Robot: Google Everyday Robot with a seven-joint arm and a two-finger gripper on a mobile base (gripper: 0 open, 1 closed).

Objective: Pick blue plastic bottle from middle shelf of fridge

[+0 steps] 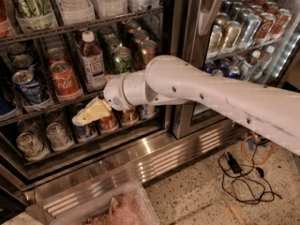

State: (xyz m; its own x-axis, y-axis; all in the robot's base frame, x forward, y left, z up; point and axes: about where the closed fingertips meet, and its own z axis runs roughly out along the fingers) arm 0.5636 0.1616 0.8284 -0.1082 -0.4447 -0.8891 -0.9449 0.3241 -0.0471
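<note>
The blue plastic bottle [92,60] stands upright on the middle shelf [47,108] of the fridge [140,149]. It has a white cap, reddish-brown contents and a white label. It stands between a red cola can [64,80] and green cans [123,59]. My gripper [79,120] has cream fingers and points down-left. It hangs below the bottle, just under the shelf's front rail, in front of the lower-shelf cans. It holds nothing. My white arm [197,88] reaches in from the right.
A blue can [27,84] stands left of the cola can. Silver, blue and red cans [58,135] fill the lower shelf. A steel door post [187,55] separates a right section full of cans [253,27]. Cables [239,172] lie on the floor; a bin [117,207] sits below.
</note>
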